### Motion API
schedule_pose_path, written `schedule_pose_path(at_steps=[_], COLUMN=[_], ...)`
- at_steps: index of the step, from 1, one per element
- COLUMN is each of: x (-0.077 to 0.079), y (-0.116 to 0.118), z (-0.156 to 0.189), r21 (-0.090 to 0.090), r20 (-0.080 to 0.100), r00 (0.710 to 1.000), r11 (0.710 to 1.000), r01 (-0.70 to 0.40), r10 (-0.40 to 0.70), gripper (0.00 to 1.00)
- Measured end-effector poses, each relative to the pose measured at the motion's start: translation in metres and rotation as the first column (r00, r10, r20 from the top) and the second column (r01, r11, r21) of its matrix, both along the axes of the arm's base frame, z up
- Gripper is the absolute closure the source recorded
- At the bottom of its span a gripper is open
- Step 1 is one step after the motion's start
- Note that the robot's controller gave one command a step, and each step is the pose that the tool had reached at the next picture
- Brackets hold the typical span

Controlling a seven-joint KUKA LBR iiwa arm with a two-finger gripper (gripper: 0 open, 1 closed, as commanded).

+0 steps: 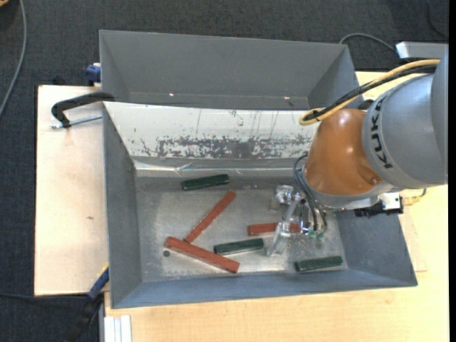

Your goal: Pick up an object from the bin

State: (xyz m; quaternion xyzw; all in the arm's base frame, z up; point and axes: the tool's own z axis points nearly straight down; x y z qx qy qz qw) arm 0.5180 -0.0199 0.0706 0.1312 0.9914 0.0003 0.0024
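Camera view looks down on the grey bin (117, 212), its floor thinly strewn. The arm (410, 134) reaches in from the right, its orange cover (342, 155) hanging over the floor's right part, with the jaws low beneath it; whether they are spread or pressed together I cannot tell.

Two long pieces lie left of centre: a red stick (211, 216) set aslant, and a red bar (203, 255) under it, near the front wall. Three green bars come next: the back bar (205, 183) by the rear wall, the middle bar (239, 246) just left of the jaws, and the right bar (318, 263) by the front wall below the arm. Smallest is the short red bar (262, 229), whose right end runs up to the jaws. It is probably the thing to pick, though I cannot see it pinched.

Risks, as I judge them: the grip may catch only the bar's end, so it could swing and slip out on the lift. The middle bar is close enough to be knocked or taken along.

"KUKA" reads on the arm's grey casing.
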Motion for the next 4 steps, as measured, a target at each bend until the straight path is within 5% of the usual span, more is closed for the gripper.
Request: schedule_pose_path(at_steps=[1, 4], x=[-0.0125, -0.0121], y=[-0.0042, -0.0039], z=[0.0003, 0.0068], r21=[0.001, 0.002], r20=[-0.006, -0.003], r00=[0.994, 0.994], r11=[0.994, 0.994], r01=[0.107, 0.106], r10=[-0.107, -0.106], gripper=[1.0, 1.0])
